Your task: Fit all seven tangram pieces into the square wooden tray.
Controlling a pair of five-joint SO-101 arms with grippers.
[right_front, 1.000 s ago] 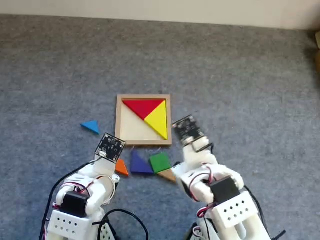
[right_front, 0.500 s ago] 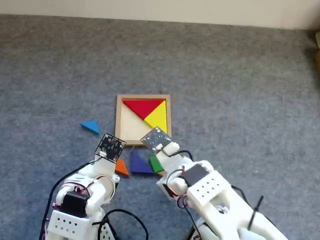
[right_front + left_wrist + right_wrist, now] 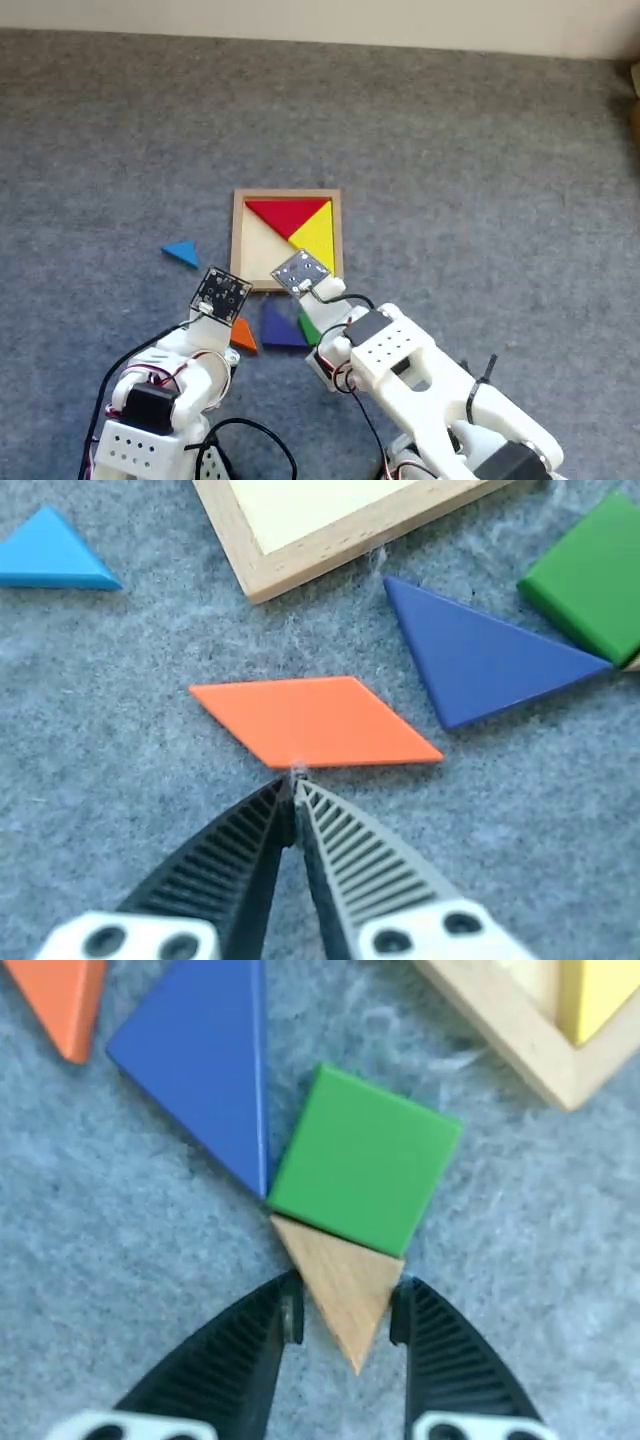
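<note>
- Bench (image 3: 480, 150) had a grey felt-like cover. The square wooden tray (image 3: 237, 240) sat flat on it, just beyond both arms.
- Two pieces lay in the tray. The red triangle (image 3: 283, 213) filled the far part and the yellow triangle (image 3: 317, 238) the part on the right arm's side. They met along one slanted edge, and the rest of the tray floor showed pale wood.
- The light blue triangle (image 3: 181, 253) lay alone on the bench, off the tray's side toward the left arm and apart from it.
- Four pieces lay on the bench in a loose row just in front of the tray's near rim: the orange parallelogram (image 3: 315, 720), dark blue triangle (image 3: 470, 655), green square (image 3: 365, 1160) and plain wood triangle (image 3: 345, 1285).
- The orange parallelogram lay flat, clear of the tray rim and of the dark blue triangle.
- The dark blue triangle touched the green square at a corner. One of the wood triangle's short sides butted against the green square's near side.
- Left end effector (image 3: 293, 800): jaws pressed together with nothing between them, tips right at the orange parallelogram's near edge.
- Right end effector (image 3: 345, 1310): jaws narrowly parted, one on each side of the wood triangle's pointed end. Could not tell whether they touched it.
</note>
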